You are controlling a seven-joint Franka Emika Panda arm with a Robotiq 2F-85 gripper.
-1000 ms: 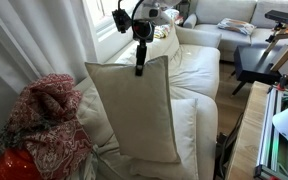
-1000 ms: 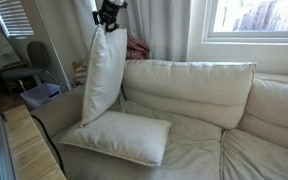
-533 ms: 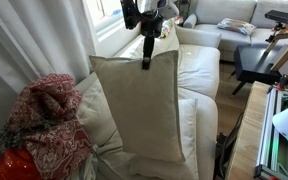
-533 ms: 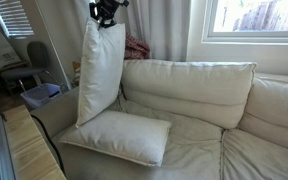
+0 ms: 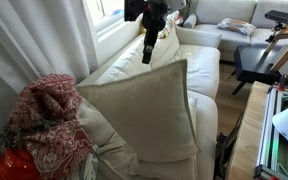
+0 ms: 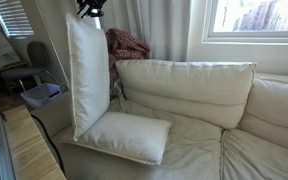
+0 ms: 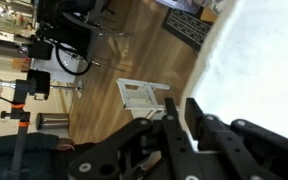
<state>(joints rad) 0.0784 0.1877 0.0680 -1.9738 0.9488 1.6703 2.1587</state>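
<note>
Looking at the fingers (image 7: 174, 118) in the wrist view, we could not tell whether they were clamped or parted; white fabric showed on one side of them, the wooden floor on the other. The gripper (image 5: 146, 57) stood at the top edge of the pillow (image 5: 134, 115). That pillow had swung from hanging square to tilted, out toward the end of the sofa (image 6: 209, 85), its foot on the flat cushion (image 6: 119, 137). We judged the hold doubtful.

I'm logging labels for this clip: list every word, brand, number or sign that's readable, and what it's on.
No readable text.
The cream fabric cushion, beige sofa and red patterned blanket carry none.
Marks on the white flat panel on the wooden floor are too blurred.
</note>
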